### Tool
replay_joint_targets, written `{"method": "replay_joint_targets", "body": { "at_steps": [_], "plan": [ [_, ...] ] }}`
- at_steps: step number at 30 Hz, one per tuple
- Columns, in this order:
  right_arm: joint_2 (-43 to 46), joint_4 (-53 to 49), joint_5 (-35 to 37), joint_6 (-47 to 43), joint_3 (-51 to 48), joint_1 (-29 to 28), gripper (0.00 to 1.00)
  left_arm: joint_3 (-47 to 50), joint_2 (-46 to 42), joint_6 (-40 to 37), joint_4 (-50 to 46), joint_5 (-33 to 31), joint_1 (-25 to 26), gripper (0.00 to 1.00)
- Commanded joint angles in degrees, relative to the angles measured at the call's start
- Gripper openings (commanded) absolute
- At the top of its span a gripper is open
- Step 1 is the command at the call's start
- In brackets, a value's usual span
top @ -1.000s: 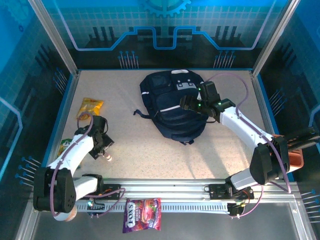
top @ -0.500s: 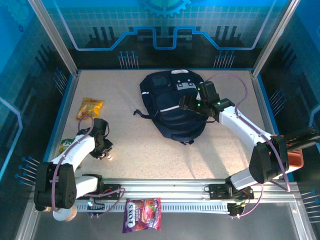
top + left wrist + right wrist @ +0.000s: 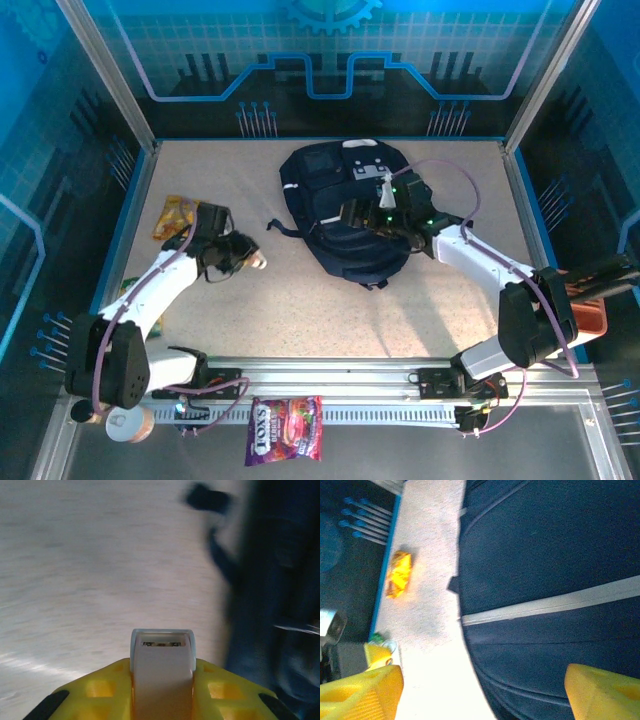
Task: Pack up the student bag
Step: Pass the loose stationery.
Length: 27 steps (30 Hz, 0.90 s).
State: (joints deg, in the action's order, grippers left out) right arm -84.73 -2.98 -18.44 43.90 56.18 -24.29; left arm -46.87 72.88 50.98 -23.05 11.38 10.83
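Top external: left arm (image 3: 160, 285) outstretched, jaws grasping white tube (image 3: 257, 262); right jaws parted over student bag (image 3: 320, 190).

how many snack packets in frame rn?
3: a yellow packet near the table's left edge, a green packet partly under the left arm, a purple packet in front of the arm bases. The bag may hide more.

Student bag (image 3: 345, 215): dark navy fabric, thin pale grey stripes, grey-white patch at top, black straps.
Counter (image 3: 300, 300): beige, fine speckle.
Snack packet (image 3: 172, 215): yellow-orange.
Candy packet (image 3: 285, 443): purple and red, white lettering.
Left gripper (image 3: 162, 687) fingers (image 3: 100, 692): yellow.
Small item (image 3: 162, 665) between them: cream, pale blue-white rim.
Right gripper (image 3: 480, 692) fingers (image 3: 602, 690): yellow.
Back wall (image 3: 200, 50): blue, pale grid lines.
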Motion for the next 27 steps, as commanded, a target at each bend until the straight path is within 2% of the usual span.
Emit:
{"method": "replay_joint_targets", "body": {
  "at_steps": [1, 5, 9, 16, 27],
  "plan": [
    [-0.3, 13.5, -9.6, 7.3, -2.6, -1.0, 0.84, -4.6, 3.0, 1.0, 12.1, 8.0, 3.4, 0.24],
    [-1.0, 18.1, -12.6, 10.3, -3.5, -1.7, 0.83, -9.2, 7.2, 2.4, 19.9, 10.6, 7.3, 0.24],
    [-0.3, 18.1, -13.2, 7.5, -3.4, -1.9, 0.78, -13.4, 11.1, 3.5, 23.1, 12.6, 10.0, 0.24],
    [-0.5, 17.6, -16.5, 5.2, -2.5, -1.9, 0.71, -13.5, 13.4, 6.5, 30.7, 17.6, 10.4, 0.25],
    [-3.9, 38.6, -23.6, 22.7, -4.1, -0.4, 0.67, -11.3, 14.2, 17.6, 44.1, 23.1, 10.4, 0.25]
  ]
}}
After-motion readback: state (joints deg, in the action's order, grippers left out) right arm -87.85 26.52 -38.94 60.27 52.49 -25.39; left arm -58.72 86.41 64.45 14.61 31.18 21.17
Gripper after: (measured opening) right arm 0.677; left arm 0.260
